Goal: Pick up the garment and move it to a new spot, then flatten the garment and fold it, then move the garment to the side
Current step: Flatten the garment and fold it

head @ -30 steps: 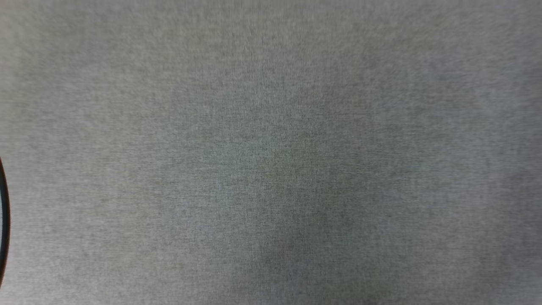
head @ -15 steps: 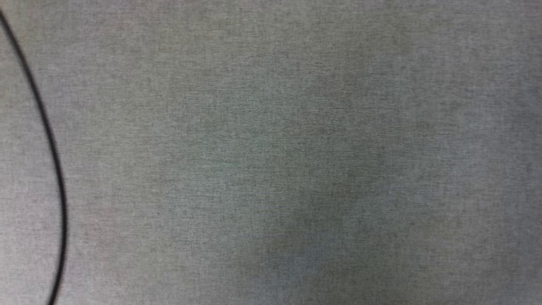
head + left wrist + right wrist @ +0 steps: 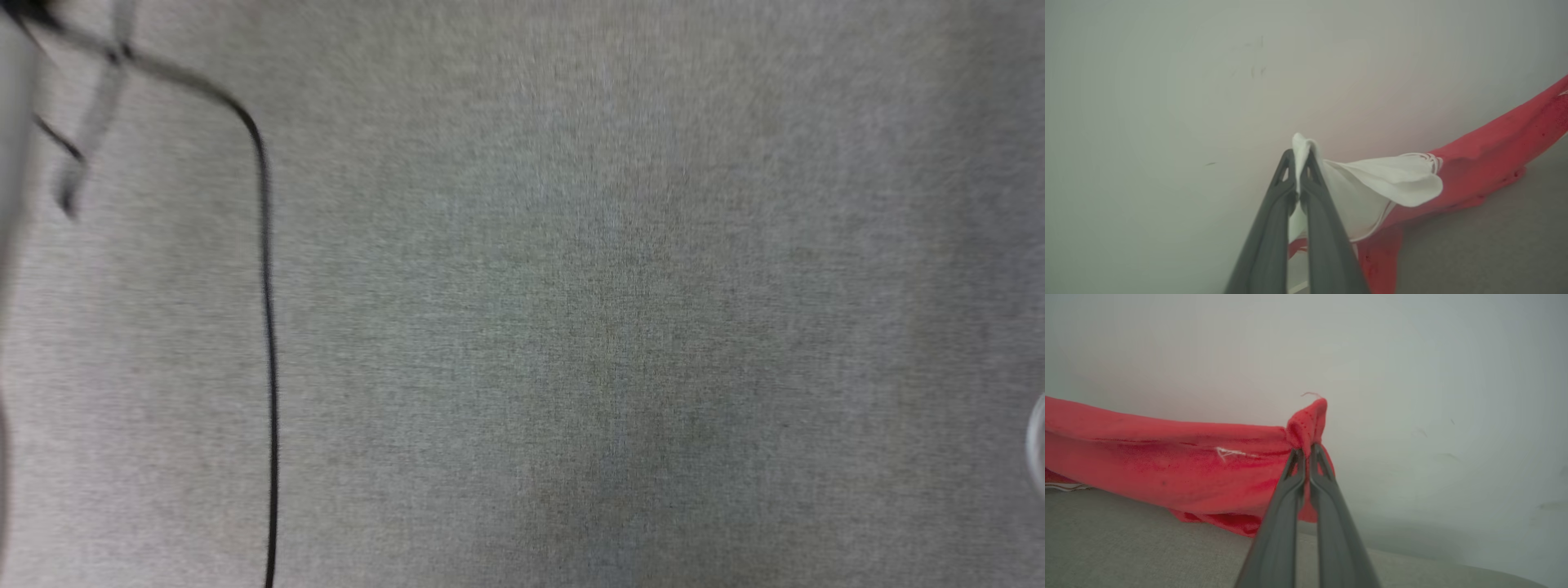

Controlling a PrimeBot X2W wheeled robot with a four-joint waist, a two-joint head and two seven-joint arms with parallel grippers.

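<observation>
Head view: bare grey woven cloth (image 3: 620,286) and a thin black cable (image 3: 267,327). Left wrist view: the left hand (image 3: 1299,161) pinches the white sleeve (image 3: 1392,179) of the red jersey T-shirt (image 3: 1490,155), which trails off to its right. Right wrist view: the right hand (image 3: 1306,451) pinches a red hem corner (image 3: 1308,420), with a pale wall (image 3: 1433,355) beyond.

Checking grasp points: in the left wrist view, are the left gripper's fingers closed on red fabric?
No: the fingers of the left gripper pinch the white sleeve of the garment.
</observation>
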